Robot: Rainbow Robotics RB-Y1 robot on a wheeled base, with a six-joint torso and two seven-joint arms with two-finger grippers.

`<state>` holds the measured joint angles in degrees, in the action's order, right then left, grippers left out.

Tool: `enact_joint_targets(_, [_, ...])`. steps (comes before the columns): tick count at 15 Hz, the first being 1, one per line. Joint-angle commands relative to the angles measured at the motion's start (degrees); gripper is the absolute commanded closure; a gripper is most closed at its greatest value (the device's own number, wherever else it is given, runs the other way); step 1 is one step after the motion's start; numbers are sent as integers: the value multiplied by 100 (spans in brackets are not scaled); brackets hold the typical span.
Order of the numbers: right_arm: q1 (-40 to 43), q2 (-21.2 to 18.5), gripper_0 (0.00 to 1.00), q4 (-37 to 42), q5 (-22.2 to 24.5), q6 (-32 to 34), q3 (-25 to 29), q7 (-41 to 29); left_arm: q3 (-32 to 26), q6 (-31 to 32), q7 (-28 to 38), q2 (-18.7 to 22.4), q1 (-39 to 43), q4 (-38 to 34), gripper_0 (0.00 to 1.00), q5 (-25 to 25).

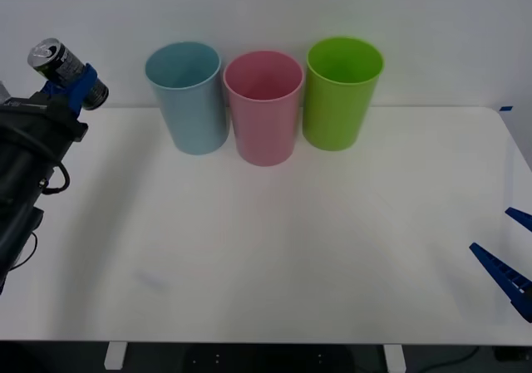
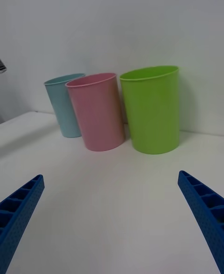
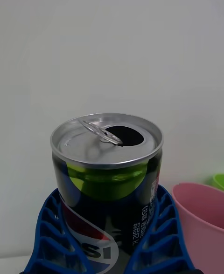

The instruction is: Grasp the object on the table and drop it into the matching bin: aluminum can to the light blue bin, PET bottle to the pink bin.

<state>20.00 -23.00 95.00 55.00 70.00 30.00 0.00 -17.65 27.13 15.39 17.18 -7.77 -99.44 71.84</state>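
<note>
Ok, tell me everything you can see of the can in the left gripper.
The aluminum can is a small dark drink can with a shiny silver top, its pull tab bent back and the mouth open. Its side carries a lime green band, a Pepsi logo and small white print. It is clamped between the blue ribbed fingers of the left gripper, lifted above the table, tilted, to the left of the light blue bin.

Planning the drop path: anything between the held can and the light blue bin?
Nothing. In the front view the left hand holds the aluminum can in the air, left of the light blue bin; only wall and bare table lie between.
</note>
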Motion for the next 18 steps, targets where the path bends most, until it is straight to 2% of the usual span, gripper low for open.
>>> enact_joint_targets(1, [0, 0, 0, 0, 0, 0, 0, 0, 165, -112, 17, 5, -357, 135, 100, 366])
enact_joint_targets(5, [0, 0, 0, 0, 0, 0, 0, 0, 394, -112, -168, -4, -1043, 759, 100, 594])
enact_joint_targets(8, [0, 0, 0, 0, 0, 0, 0, 0, 482, -59, -634, 5, -1720, 1550, 100, 665])
enact_joint_targets(18, [0, 0, 0, 0, 0, 0, 0, 0, 526, 222, -774, 23, -3600, 3888, 100, 1482])
